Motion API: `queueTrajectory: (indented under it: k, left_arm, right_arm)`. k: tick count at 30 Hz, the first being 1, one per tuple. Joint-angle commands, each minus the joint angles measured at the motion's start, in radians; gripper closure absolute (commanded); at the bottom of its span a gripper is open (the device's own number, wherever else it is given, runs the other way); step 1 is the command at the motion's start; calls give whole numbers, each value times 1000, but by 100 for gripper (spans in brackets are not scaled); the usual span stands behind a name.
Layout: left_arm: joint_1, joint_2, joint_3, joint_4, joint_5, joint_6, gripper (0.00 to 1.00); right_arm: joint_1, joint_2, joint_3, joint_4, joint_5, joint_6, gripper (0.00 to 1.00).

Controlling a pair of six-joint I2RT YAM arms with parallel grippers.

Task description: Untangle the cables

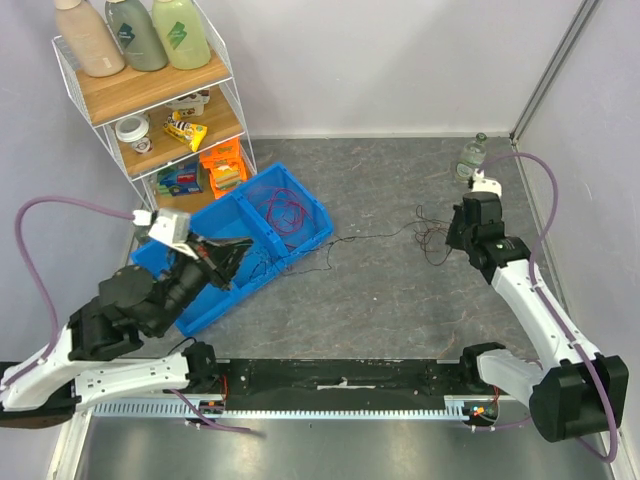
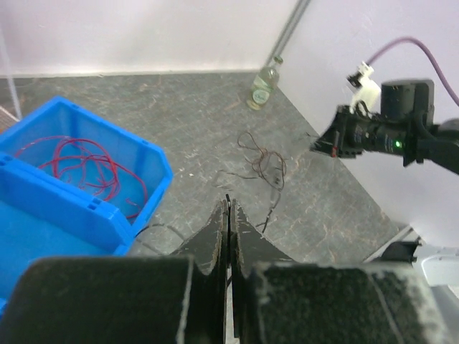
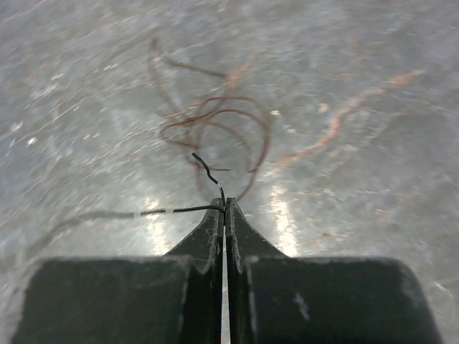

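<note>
Two black two-finger grippers are both pressed together at this moment. The right gripper (image 3: 224,209) has its jaws clamped on a thin black wire (image 3: 172,211), which leaves the fingertips to the left and runs off low over the grey stone-patterned table top (image 1: 380,300); a short kinked end of it sticks up just past the tips. Just beyond those tips lies a loose bunch of dark brownish wire loops (image 2: 267,163), resting on the table near the right gripper, towards the far right corner. From the overhead view the thin black wire stretches in a shallow line across the table from the right gripper towards the left gripper (image 2: 228,213), with a few small squiggles near the blue plastic bin (image 2: 152,193). The left gripper hangs high up near that bin, its jaws shut with no gap, and a short black stub pokes out between the tips, so it appears to pinch the same wire. Inside the far compartment of the bin lies a tangle of red wire loops (image 2: 86,168), apart from both grippers. A clear glass bottle (image 1: 472,155) stands on the table in the far right corner.
</note>
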Motion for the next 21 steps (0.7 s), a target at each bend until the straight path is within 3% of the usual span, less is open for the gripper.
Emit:
queueTrajectory:
  k: [1, 11, 21]
  left_arm:
    - [-3, -115, 42, -67, -142, -44, 98]
    - [-2, -316, 116, -241, -240, -30, 98]
    - [-2, -371, 340, -429, -337, 65, 98]
  right_arm:
    - [-50, -45, 43, -26, 208, 64, 100]
    - [-153, -28, 103, -17, 171, 106, 100]
    - [-268, 24, 163, -15, 167, 113, 100]
